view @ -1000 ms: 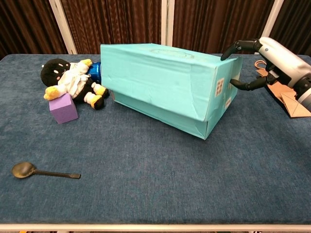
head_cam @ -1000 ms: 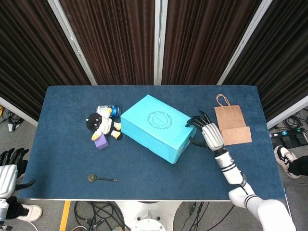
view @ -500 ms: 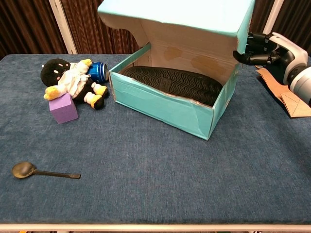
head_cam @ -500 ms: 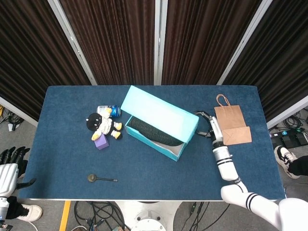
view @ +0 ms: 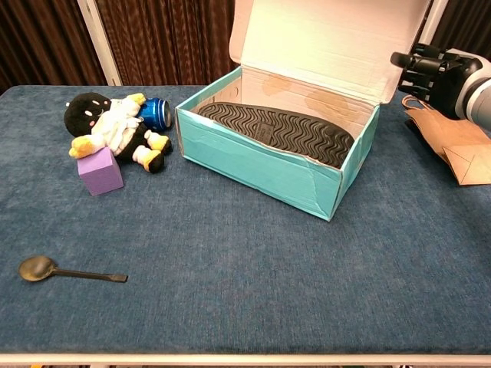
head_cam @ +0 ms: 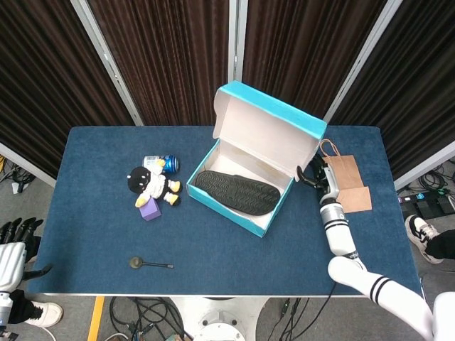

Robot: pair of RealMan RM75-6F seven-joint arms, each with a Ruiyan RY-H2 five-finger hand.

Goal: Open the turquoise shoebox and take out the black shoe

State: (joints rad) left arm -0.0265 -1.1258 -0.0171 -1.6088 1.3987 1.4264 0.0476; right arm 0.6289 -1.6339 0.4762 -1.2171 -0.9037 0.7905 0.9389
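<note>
The turquoise shoebox (view: 261,165) stood open, lid upright. The black shoe (view: 280,130) lay inside it, sole up. To take it well, the hand should reach over the box's right end and grip the shoe across its sole. The right hand (view: 430,70) was just right of the box, its fingers curled, holding nothing.

Open turquoise shoebox (head_cam: 240,210), black shoe (head_cam: 237,191) sole-up inside

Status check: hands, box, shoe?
Right hand beside raised lid, holding nothing visible. Left hand idle, off table. Turquoise shoebox open; black shoe inside, sole up, unobstructed.
</note>
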